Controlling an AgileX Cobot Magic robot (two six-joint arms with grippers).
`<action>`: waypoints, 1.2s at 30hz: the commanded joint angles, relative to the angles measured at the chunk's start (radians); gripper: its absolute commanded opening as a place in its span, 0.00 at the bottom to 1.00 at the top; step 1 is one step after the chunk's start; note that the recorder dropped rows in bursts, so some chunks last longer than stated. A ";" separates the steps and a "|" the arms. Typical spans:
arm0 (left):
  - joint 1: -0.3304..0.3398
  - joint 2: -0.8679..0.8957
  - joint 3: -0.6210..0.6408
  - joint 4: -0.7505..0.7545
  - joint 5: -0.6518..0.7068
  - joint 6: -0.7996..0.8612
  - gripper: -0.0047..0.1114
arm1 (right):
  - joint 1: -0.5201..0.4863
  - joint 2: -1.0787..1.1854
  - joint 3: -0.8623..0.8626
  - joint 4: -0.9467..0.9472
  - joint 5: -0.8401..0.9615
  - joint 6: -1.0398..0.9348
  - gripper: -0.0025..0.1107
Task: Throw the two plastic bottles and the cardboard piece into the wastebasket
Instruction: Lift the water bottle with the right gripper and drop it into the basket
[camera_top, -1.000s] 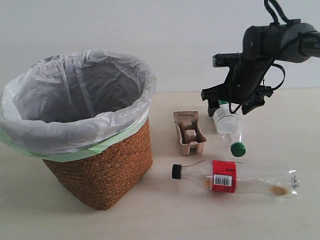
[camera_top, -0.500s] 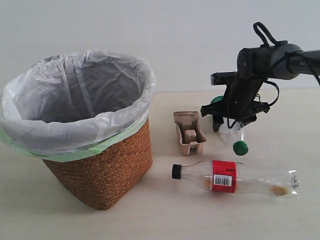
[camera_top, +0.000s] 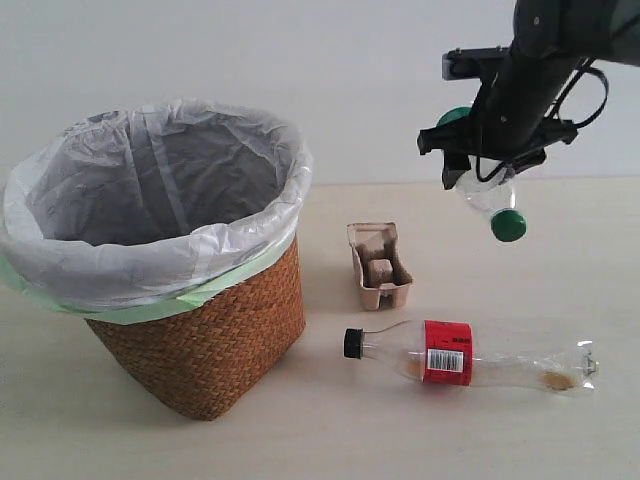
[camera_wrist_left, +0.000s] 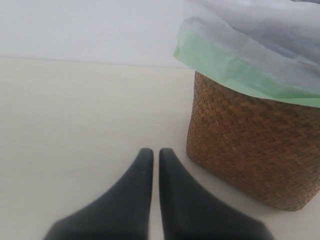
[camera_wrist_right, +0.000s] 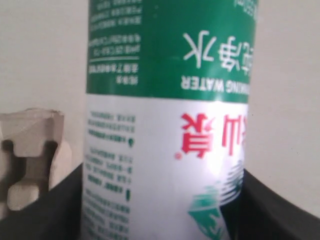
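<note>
Jaws of the right gripper (camera_top: 480, 172) clamp the short clear plastic bottle with green cap and green-white label (camera_top: 492, 203), which is held in the air.
The bottle hangs tilted, cap lowest, above the pale table (camera_top: 570, 260). The beige moulded-pulp cardboard tray (camera_top: 378, 262) and the long slim red-labelled bottle (camera_top: 470, 358) lie below. The brown wicker wastebasket (camera_top: 205, 345) stands well apart. The left gripper (camera_wrist_left: 151, 156) has its jaws together.

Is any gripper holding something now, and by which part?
The right gripper holds the green-capped bottle by its labelled body. The left gripper holds nothing.
</note>
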 joint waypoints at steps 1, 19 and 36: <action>0.001 -0.003 0.004 0.003 -0.001 -0.008 0.07 | -0.005 -0.124 0.193 -0.010 -0.134 -0.001 0.02; 0.001 -0.003 0.004 0.003 -0.001 -0.008 0.07 | -0.032 -0.638 0.744 0.007 -0.261 0.042 0.02; 0.001 -0.003 0.004 0.003 -0.001 -0.008 0.07 | -0.452 -0.698 0.744 -0.148 -0.097 0.061 0.02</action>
